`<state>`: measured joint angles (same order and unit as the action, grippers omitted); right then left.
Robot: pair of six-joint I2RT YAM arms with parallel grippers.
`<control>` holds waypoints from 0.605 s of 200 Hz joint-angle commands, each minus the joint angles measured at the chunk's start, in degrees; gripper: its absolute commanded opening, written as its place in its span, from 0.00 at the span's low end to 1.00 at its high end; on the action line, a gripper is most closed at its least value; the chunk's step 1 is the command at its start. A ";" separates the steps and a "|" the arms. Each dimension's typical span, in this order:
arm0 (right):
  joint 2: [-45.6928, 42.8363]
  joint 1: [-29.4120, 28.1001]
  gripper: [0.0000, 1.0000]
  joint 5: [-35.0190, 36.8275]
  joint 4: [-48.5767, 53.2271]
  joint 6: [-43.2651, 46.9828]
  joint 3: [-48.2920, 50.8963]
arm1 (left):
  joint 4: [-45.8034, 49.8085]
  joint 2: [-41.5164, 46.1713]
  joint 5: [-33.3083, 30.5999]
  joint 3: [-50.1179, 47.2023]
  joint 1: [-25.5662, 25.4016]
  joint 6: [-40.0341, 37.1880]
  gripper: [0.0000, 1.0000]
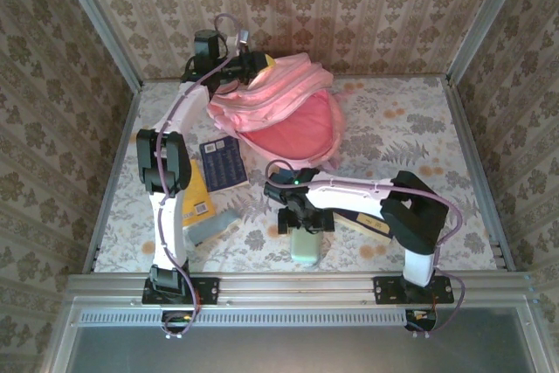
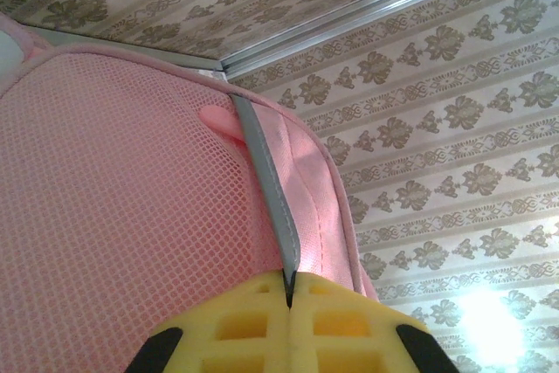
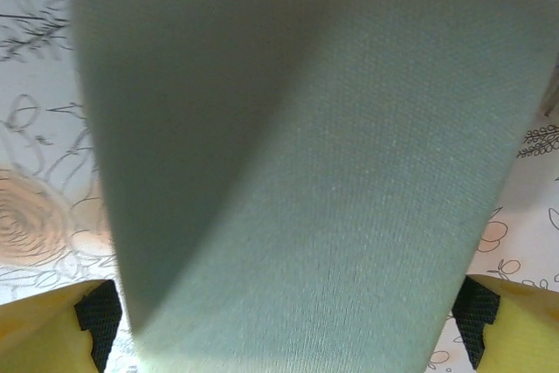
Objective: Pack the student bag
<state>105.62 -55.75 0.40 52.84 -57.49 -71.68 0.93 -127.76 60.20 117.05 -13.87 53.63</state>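
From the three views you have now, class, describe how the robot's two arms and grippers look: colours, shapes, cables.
Both the left arm and right arm have white links, chunky black joint housings and a lilac cable looping along them. The left gripper and right gripper have yellow fingers with black pieces at the outer edges; the left's show square recesses.

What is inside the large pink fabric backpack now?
The large pink fabric backpack shows bare pink lining in its open mouth; its bunched top flap hides the deeper part.
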 commanded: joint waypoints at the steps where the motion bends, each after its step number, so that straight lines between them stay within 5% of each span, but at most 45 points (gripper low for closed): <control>1: 1.57 0.59 1.00 -1.33 0.18 -1.63 1.08 | -5.91 4.11 0.52 0.84 0.95 1.56 0.00; 121: -4.38 2.04 0.77 1.47 -2.41 -1.60 4.35 | -6.20 4.04 0.61 1.33 0.86 2.58 0.00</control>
<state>105.32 -53.89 -0.34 49.41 -58.72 -68.01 0.32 -127.76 60.20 117.05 -13.82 55.11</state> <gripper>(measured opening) 0.784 0.053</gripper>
